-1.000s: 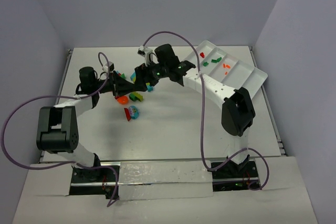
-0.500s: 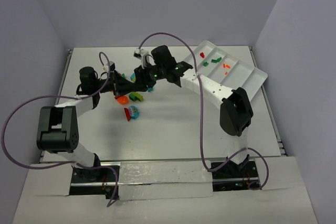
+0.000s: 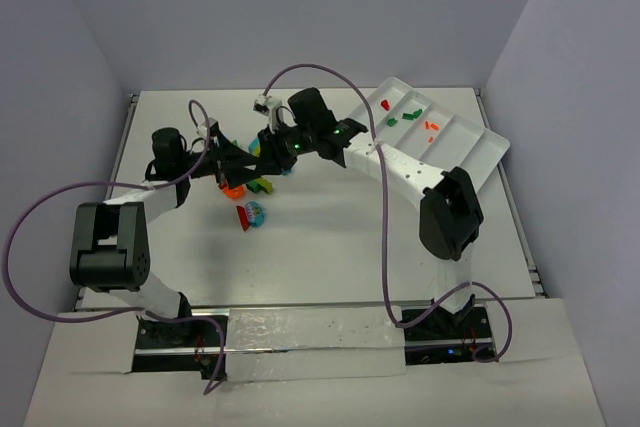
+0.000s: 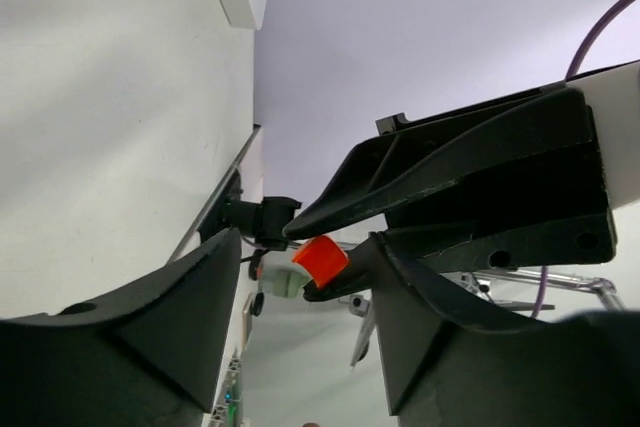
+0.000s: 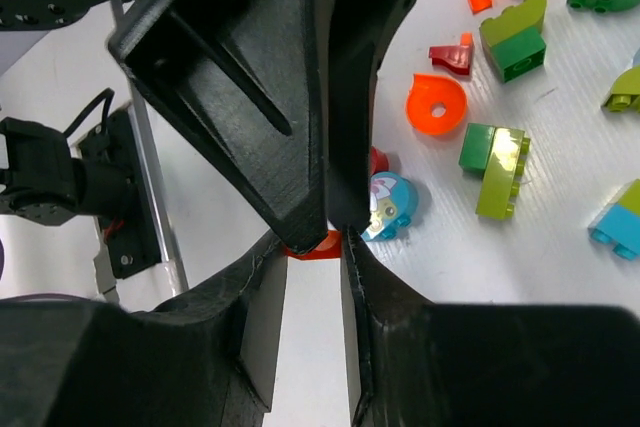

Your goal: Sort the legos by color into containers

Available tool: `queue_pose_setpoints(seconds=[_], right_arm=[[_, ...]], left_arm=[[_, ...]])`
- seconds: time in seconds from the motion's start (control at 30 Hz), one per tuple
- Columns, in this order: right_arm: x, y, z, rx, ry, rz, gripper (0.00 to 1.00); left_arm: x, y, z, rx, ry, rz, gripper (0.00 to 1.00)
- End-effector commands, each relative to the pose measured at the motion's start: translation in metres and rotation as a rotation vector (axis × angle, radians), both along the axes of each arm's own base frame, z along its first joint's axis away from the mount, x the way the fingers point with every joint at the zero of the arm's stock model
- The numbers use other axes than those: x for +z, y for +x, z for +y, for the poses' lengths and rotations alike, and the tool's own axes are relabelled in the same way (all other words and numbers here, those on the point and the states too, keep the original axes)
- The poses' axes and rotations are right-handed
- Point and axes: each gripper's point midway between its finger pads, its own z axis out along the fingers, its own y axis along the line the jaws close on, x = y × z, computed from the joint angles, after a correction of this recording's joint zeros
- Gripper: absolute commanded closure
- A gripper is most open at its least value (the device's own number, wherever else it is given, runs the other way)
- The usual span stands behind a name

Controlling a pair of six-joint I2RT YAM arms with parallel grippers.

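A small orange lego (image 5: 312, 245) sits pinched between the tips of my right gripper (image 5: 313, 239), which is shut on it above the table. In the left wrist view the same orange lego (image 4: 320, 260) hangs between the right arm's two black fingers. My left gripper (image 4: 303, 282) stands open around it, its jaws apart on either side. From above, both grippers meet left of centre: left gripper (image 3: 228, 159), right gripper (image 3: 256, 151). Loose legos (image 3: 256, 187) lie just below them. The white tray of containers (image 3: 482, 161) stands at the back right.
An orange disc (image 5: 436, 104), a green and yellow-green pair (image 5: 497, 159), a cyan round tile (image 5: 390, 203) and a cyan brick (image 5: 615, 228) lie under the grippers. The tray holds a red piece (image 3: 385, 104), green ones (image 3: 409, 113) and orange ones (image 3: 431, 127) in separate compartments.
My right gripper has closed onto the orange lego that the left gripper held. The left jaws have opened away from it. Both arms have stayed almost in place.
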Motion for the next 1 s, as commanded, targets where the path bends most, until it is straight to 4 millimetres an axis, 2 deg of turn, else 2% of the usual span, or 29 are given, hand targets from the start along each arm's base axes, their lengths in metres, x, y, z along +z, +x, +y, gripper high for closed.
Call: queue_pose_setpoints(seconds=[0.0, 0.1, 0.17, 0.27, 0.3, 0.33, 0.37, 0.4, 0.47, 0.57, 0.63, 0.7, 0.77, 0.8, 0.87, 0.9, 0.93, 0.97], right_arm=[[0.028, -0.005, -0.008, -0.002, 0.049, -0.042, 0.74], [0.029, -0.003, -0.021, -0.022, 0.051, -0.026, 0.79], [0.029, -0.001, -0.032, -0.039, 0.050, -0.017, 0.79], [0.029, 0.009, -0.054, -0.080, 0.040, -0.005, 0.79], [0.028, 0.017, -0.071, -0.116, 0.030, 0.000, 0.79], [0.028, 0.021, -0.082, -0.139, 0.020, -0.013, 0.79], [0.025, 0.034, -0.103, -0.191, -0.002, -0.026, 0.79], [0.024, 0.034, -0.110, -0.205, -0.008, -0.029, 0.79], [0.015, 0.062, -0.166, -0.337, -0.061, -0.040, 0.79], [0.003, 0.082, -0.220, -0.457, -0.141, -0.062, 0.79], [-0.007, 0.096, -0.256, -0.537, -0.204, -0.074, 0.79], [-0.021, 0.121, -0.307, -0.660, -0.288, -0.077, 0.79], [-0.029, 0.140, -0.341, -0.743, -0.346, -0.085, 0.79], [-0.044, 0.150, -0.361, -0.792, -0.395, -0.067, 0.79], [-0.043, 0.166, -0.376, -0.834, -0.415, -0.074, 0.80], [-0.057, 0.171, -0.386, -0.854, -0.443, -0.041, 0.79], [-0.051, 0.176, -0.389, -0.869, -0.445, -0.058, 0.79], [-0.054, 0.185, -0.391, -0.880, -0.454, -0.057, 0.79]], left_arm=[[0.009, 0.005, 0.006, 0.004, 0.059, -0.092, 0.29], [0.024, 0.008, 0.011, 0.030, 0.091, -0.163, 0.27], [0.037, 0.012, 0.022, 0.071, 0.107, -0.215, 0.26], [0.043, 0.020, 0.034, 0.114, 0.176, -0.272, 0.25], [0.042, 0.027, 0.044, 0.150, 0.244, -0.341, 0.24], [0.042, 0.032, 0.051, 0.187, 0.299, -0.324, 0.24], [0.049, 0.039, 0.057, 0.200, 0.379, -0.413, 0.24], [0.047, 0.036, 0.058, 0.192, 0.399, -0.397, 0.24], [0.050, 0.050, 0.077, 0.248, 0.593, -0.493, 0.26], [0.050, 0.054, 0.094, 0.292, 0.765, -0.545, 0.27], [0.045, 0.060, 0.109, 0.328, 0.896, -0.578, 0.27], [0.035, 0.063, 0.121, 0.332, 1.013, -0.608, 0.27], [0.023, 0.067, 0.134, 0.342, 1.108, -0.601, 0.27], [0.017, 0.067, 0.138, 0.330, 1.143, -0.598, 0.27], [0.003, 0.070, 0.147, 0.325, 1.193, -0.564, 0.27], [-0.002, 0.070, 0.149, 0.317, 1.211, -0.558, 0.28], [-0.004, 0.070, 0.152, 0.320, 1.225, -0.552, 0.28], [-0.009, 0.070, 0.154, 0.322, 1.238, -0.546, 0.27]])
